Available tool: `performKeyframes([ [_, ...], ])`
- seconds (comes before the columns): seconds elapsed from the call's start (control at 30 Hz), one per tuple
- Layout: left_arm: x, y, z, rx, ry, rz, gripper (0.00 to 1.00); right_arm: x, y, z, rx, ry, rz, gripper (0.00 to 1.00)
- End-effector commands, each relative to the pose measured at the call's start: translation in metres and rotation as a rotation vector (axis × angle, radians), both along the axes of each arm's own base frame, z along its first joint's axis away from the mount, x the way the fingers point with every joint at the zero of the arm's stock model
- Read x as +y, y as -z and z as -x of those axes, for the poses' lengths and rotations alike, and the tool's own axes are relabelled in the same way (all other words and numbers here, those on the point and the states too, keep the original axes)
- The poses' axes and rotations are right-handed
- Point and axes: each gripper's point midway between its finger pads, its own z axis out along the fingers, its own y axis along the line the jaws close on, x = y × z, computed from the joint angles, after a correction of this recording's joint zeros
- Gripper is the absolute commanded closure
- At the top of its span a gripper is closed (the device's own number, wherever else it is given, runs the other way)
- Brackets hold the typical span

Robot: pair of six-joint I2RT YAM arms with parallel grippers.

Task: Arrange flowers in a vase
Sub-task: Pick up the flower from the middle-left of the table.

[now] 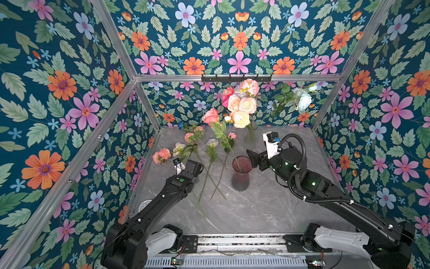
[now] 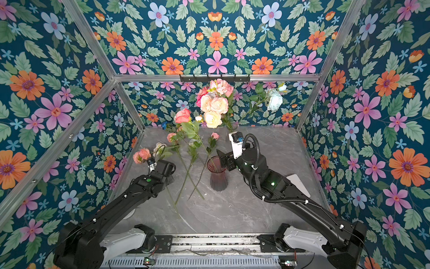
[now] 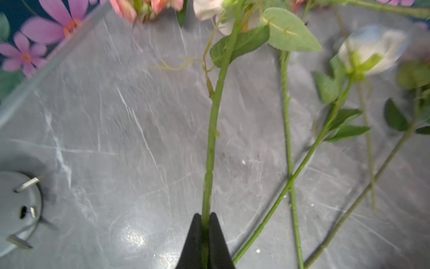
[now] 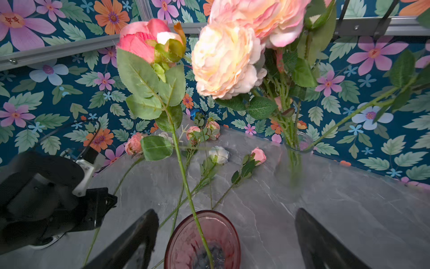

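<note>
Flower stem (image 3: 211, 149) sits clamped in left hand (image 3: 205, 219).

Pink ribbed glass vase (image 1: 242, 173): upright near mid-counter. Inside it one coral rose (image 1: 210, 116), stem leaning toward the back wall, bloom well above the rim. Clear vase (image 1: 252, 129) at the counter's back edge: upright, packed with peach, cream and pink blooms (image 1: 242, 104); one white bloom (image 1: 303, 101) on a long stem leaning out rightward. Loose on the counter, left of the pink vase, stems crossing: pink peony (image 1: 161, 155), cream bloom (image 1: 179, 148), pink bud spray (image 1: 192, 135), white rose (image 1: 212, 142), small pink rose (image 1: 232, 135). Deep blue bloom (image 1: 181, 125) against the back wall. One green stem (image 3: 213, 139) pinched in the left tool (image 3: 205, 217), leading to a pale bloom
</note>
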Motion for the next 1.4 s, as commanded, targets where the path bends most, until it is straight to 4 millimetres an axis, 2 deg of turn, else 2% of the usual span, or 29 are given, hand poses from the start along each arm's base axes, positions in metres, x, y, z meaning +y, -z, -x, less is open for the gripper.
performKeyframes([
  [0.0, 0.008, -0.022, 0.001, -0.013, 0.030, -0.081, 1.00, -0.002, -0.010, 0.000, -0.024, 0.012, -0.042, 0.08],
  [0.13, -0.006, -0.024, 0.001, -0.055, 0.057, 0.041, 1.00, -0.004, -0.011, 0.000, -0.026, 0.013, -0.045, 0.08],
  [0.2, -0.027, -0.023, -0.004, -0.110, 0.146, 0.149, 1.00, -0.006, -0.010, 0.000, -0.025, 0.016, -0.043, 0.08],
  [0.23, -0.037, -0.029, -0.007, -0.145, 0.184, 0.200, 1.00, -0.006, -0.011, 0.001, -0.027, 0.016, -0.044, 0.08],
  [0.27, -0.045, -0.040, -0.010, -0.187, 0.217, 0.245, 1.00, -0.007, -0.010, 0.000, -0.024, 0.019, -0.041, 0.08],
  [0.33, -0.058, -0.074, -0.015, -0.311, 0.288, 0.303, 1.00, -0.008, -0.011, 0.001, -0.025, 0.020, -0.039, 0.08],
  [0.4, -0.053, -0.105, -0.013, -0.416, 0.303, 0.286, 1.00, -0.009, -0.009, 0.001, -0.021, 0.018, -0.038, 0.08],
  [0.5, -0.063, -0.133, -0.009, -0.551, 0.395, 0.325, 1.00, -0.009, -0.009, 0.001, -0.020, 0.022, -0.036, 0.08],
  [0.53, -0.067, -0.137, -0.008, -0.565, 0.416, 0.340, 1.00, -0.009, -0.008, 0.000, -0.018, 0.023, -0.033, 0.08],
  [0.6, -0.063, -0.147, -0.009, -0.585, 0.390, 0.342, 1.00, -0.008, -0.009, 0.000, -0.017, 0.022, -0.034, 0.08],
  [0.7, -0.035, -0.178, -0.002, -0.674, 0.287, 0.275, 1.00, -0.009, -0.010, 0.001, -0.018, 0.022, -0.034, 0.08],
  [0.8, -0.018, -0.224, 0.009, -0.799, 0.261, 0.212, 1.00, -0.012, -0.013, 0.002, -0.023, 0.027, -0.037, 0.08],
  [0.87, -0.021, -0.254, 0.013, -0.852, 0.301, 0.193, 1.00, -0.013, -0.019, 0.006, -0.031, 0.018, -0.049, 0.08],
  [0.93, -0.034, -0.286, 0.018, -0.922, 0.396, 0.213, 1.00, -0.010, -0.028, 0.013, -0.047, -0.027, -0.072, 0.06],
  [1.0, -0.058, -0.318, 0.028, -0.988, 0.550, 0.254, 1.00, 0.001, -0.040, 0.025, -0.062, -0.129, -0.093, 0.02],
  [1.1, -0.098, -0.350, 0.047, -1.043, 0.808, 0.336, 1.00, 0.025, -0.061, 0.047, -0.043, -0.311, -0.113, 0.01],
  [1.2, -0.127, -0.362, 0.060, -1.067, 0.983, 0.444, 1.00, 0.046, -0.088, 0.065, -0.032, -0.453, -0.174, 0.01],
  [1.37, -0.180, -0.345, 0.072, -0.989, 1.231, 0.590, 1.00, 0.080, -0.129, 0.079, -0.003, -0.615, -0.276, 0.01],
])
